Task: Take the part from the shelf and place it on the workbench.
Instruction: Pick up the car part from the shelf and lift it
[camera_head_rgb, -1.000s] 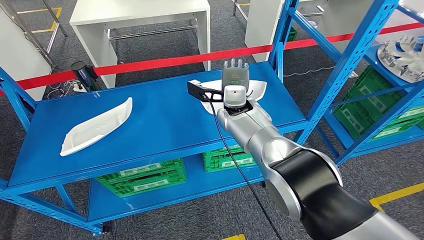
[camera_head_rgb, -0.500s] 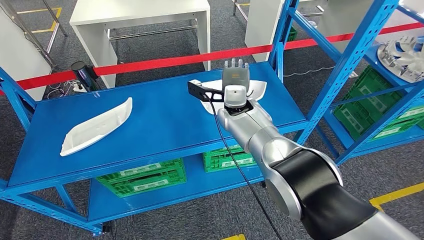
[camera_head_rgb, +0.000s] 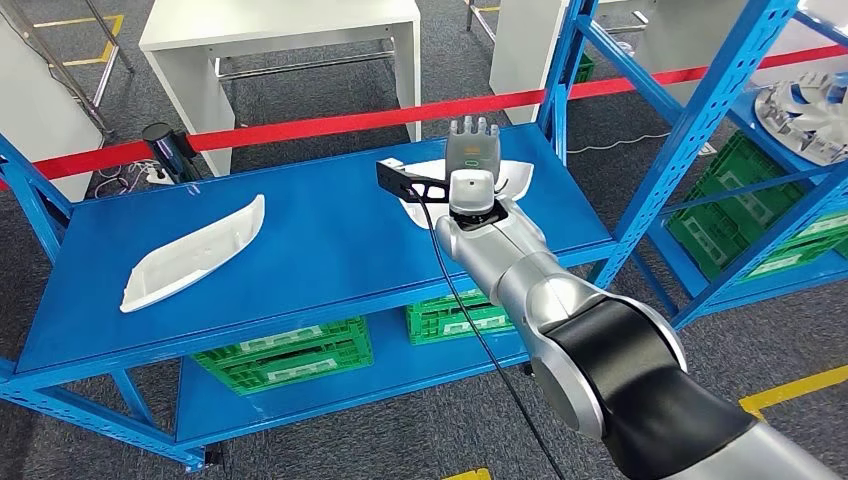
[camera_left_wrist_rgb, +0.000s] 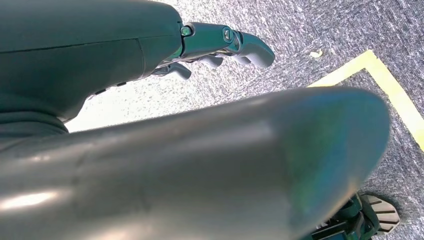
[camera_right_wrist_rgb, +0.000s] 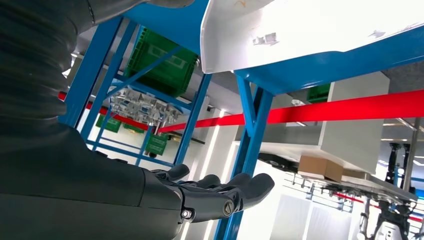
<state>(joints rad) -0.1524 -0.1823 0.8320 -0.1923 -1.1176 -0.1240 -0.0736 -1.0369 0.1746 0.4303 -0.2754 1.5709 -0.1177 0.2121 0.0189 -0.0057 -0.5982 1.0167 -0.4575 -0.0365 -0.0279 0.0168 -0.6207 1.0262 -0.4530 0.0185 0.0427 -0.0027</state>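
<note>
From the head view you see the right hand stretched out over the far right part of the blue shelf, directly above the white part that lies there near the shelf's right edge. The wrist covers the middle of that part, so you cannot tell from here whether the hand touches it. Its fingers point away from you, straight and side by side.

Turn to the right wrist view and you get what the head view hides: the fingers are extended and slightly apart with nothing between them, and the part sits apart from them on the shelf surface, unheld.

A second white part lies well apart on the shelf's left side, and you have it from the head view alone. Green crates sit on the tier below.

The left wrist view gives you the left hand hanging over grey carpet, fingers loosely extended, holding nothing.
</note>
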